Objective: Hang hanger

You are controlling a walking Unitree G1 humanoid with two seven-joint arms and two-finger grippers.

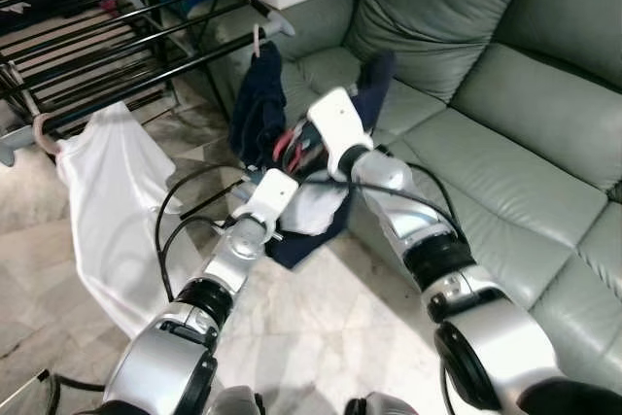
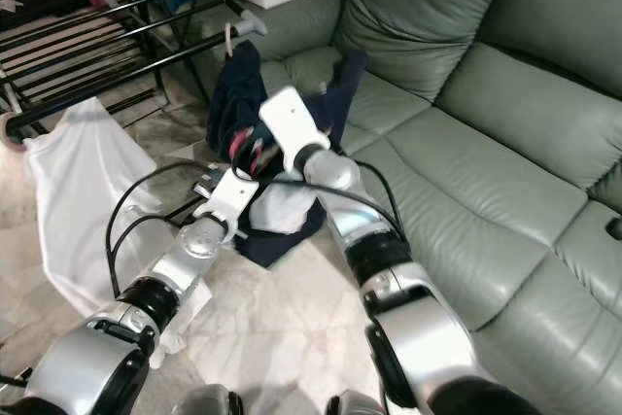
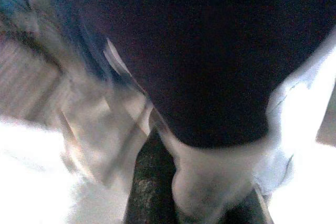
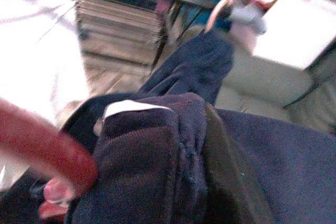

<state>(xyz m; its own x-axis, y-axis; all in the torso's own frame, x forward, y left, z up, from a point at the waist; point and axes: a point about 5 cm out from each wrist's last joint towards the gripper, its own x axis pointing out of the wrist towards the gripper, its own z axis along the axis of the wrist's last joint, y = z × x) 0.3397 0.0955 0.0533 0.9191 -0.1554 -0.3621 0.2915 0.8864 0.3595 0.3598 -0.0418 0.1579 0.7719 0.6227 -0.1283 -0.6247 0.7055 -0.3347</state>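
Left eye view showed both claws, left claw (image 1: pixel 255 174) and right claw (image 1: pixel 303 143), buried in a dark navy fabric garment (image 1: pixel 255 109) beside the black metal drying rack (image 1: pixel 117 41); their finger spread I could not tell.

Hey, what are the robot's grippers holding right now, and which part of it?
Both are at the navy garment. The right gripper is bunched into its collar beside a red hanger; the left gripper is at its lower white-edged part. The exact grip cannot be told.
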